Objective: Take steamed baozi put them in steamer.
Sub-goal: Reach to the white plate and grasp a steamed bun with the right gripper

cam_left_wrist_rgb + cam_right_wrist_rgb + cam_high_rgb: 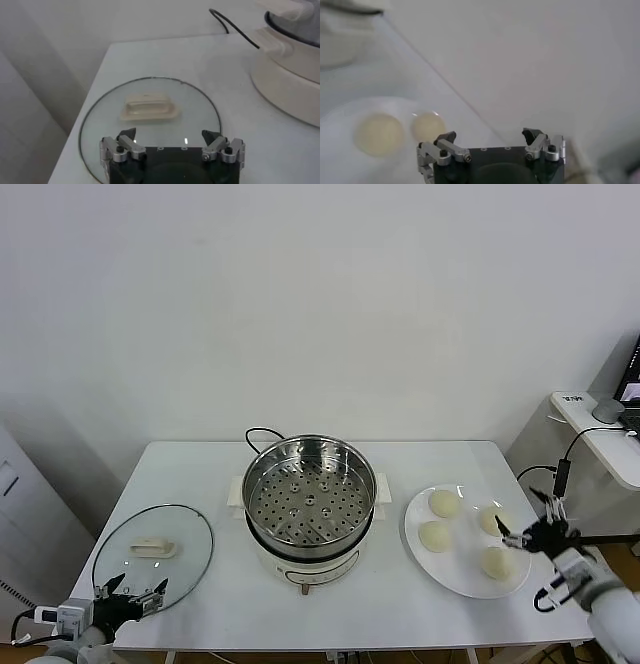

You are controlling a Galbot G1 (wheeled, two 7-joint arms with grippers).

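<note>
Baozi (444, 503) on plate (420, 552); right gripper (523, 535) beside them, left gripper (130, 592) over lid (195, 559), both wide apart, empty.

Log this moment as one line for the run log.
baozi: four on plate | steamer: empty | right gripper: open, over plate | left gripper: open, at lid

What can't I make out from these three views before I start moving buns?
- Round shiny steel steamer: in the left wrist view the frame edge cuts it off, leaving only part of its white base.
- Four cream-white round baozi: the right wrist view shows only two, blurred.
- Flat white round plate: its right edge is partly hidden in the head view by the right gripper.
- Left gripper: its arm leaves the head view's bottom edge.
</note>
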